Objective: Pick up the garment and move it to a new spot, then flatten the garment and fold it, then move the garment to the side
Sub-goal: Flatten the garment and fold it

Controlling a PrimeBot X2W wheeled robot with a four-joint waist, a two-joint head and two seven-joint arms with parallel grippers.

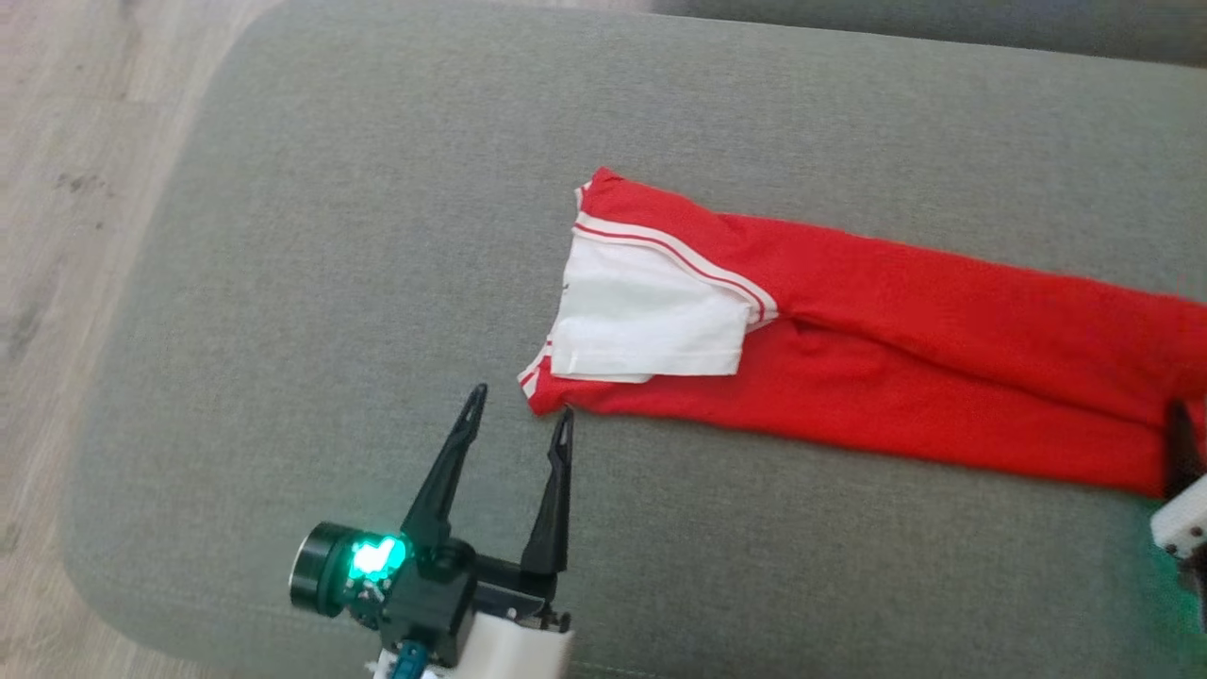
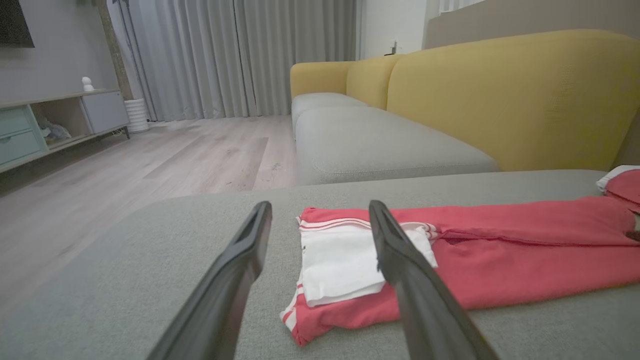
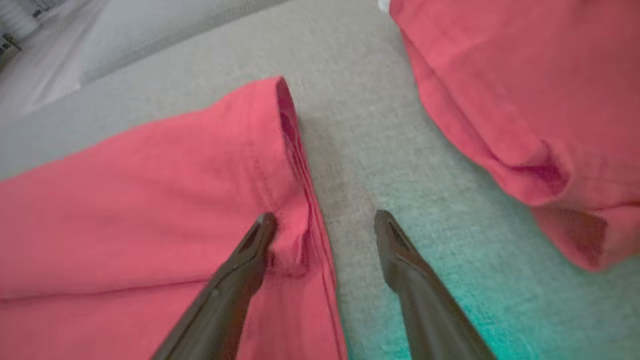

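Nothing boxed or binned here, just the red pants [image 1: 943, 358] lying flat on the grey cushion [image 1: 377, 236], running from the middle of my head view out to 3 o'clock. The cushion is a nubby woven fabric with rounded corners. The pants are soft knit, folded long and narrow, with a white lining flap [image 1: 651, 321] and thin white stripes at the waist end. My left pincer [image 1: 522, 401] sits at 7 o'clock, fingers spread and gripping nothing, the waist corner right at its 1 o'clock. My right pincer [image 1: 1177, 424] peeks in at 4 o'clock. Its own camera shows it [image 3: 325, 216] spread too, one tip on the stitched leg hem [image 3: 287, 125], the other over bare cushion with a green glow. The left wrist cam adds the room: yellow backrest [image 2: 500, 90], grey curtains [image 2: 225, 55], wood floor [image 2: 175, 155].
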